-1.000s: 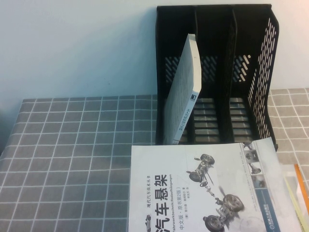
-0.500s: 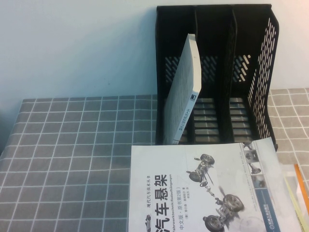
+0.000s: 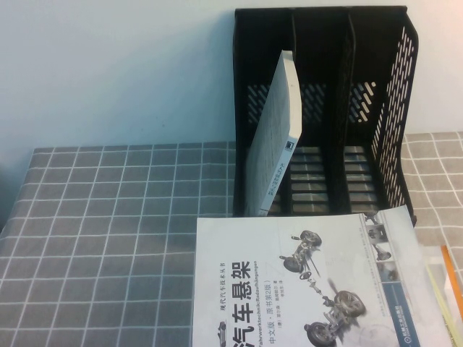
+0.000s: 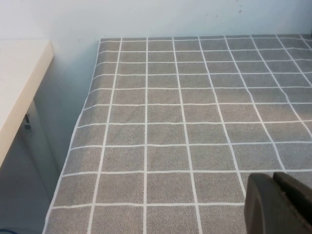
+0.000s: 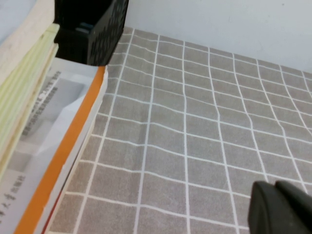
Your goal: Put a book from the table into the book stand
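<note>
The book (image 3: 304, 289), whitish-grey with car suspension pictures and a bold black Chinese title, lies flat at the near middle-right of the table (image 3: 108, 217), on top of a stack. The black book stand (image 3: 394, 123) stands upright behind it at the back right; its middle and right compartments are empty. Neither gripper shows in the high view. My left gripper (image 4: 273, 178) is shut and empty over bare checked cloth near the table's left edge. My right gripper (image 5: 275, 186) is shut and empty over bare cloth, to the right of the stack.
A plain pale grey grid book (image 3: 275, 144) leans in the stand's left compartment. Under the book lie an orange-edged book (image 5: 63, 161) and a yellow-green one (image 5: 19, 83). The stand's corner (image 5: 97, 34) shows in the right wrist view. A white ledge (image 4: 19, 87) lies beyond the table's left edge.
</note>
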Action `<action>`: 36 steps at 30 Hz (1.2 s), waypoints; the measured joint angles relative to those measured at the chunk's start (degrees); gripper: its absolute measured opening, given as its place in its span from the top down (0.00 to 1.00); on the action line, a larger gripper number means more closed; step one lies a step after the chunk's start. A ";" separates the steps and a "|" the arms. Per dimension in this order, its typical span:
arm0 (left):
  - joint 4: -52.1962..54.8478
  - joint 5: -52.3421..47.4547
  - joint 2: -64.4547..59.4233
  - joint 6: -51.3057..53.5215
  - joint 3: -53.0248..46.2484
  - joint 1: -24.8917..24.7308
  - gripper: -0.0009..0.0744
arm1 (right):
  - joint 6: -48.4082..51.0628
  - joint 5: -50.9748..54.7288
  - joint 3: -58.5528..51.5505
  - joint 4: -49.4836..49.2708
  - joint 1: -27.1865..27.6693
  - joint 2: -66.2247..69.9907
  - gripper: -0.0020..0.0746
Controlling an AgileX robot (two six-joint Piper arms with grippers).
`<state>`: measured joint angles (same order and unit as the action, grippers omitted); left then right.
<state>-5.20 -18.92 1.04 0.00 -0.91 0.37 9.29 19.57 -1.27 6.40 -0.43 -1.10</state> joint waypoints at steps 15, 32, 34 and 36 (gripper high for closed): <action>-1.18 45.63 0.00 1.30 -0.38 0.00 0.99 | -1.92 -39.47 -0.34 -0.53 0.00 0.00 0.98; -1.43 67.06 0.00 -7.97 -0.38 0.00 0.99 | -3.89 -53.74 -0.34 -12.10 0.00 0.00 0.98; -1.43 59.37 0.00 -9.80 1.66 0.00 0.99 | -4.31 -51.60 -0.11 -12.68 0.00 0.00 0.98; -1.43 48.46 0.00 -11.97 6.83 0.00 0.99 | -4.54 -44.78 1.85 -13.00 0.00 0.00 0.98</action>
<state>-6.62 29.54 1.04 -11.97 5.92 0.37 4.75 -25.20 0.58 -6.60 -0.43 -1.10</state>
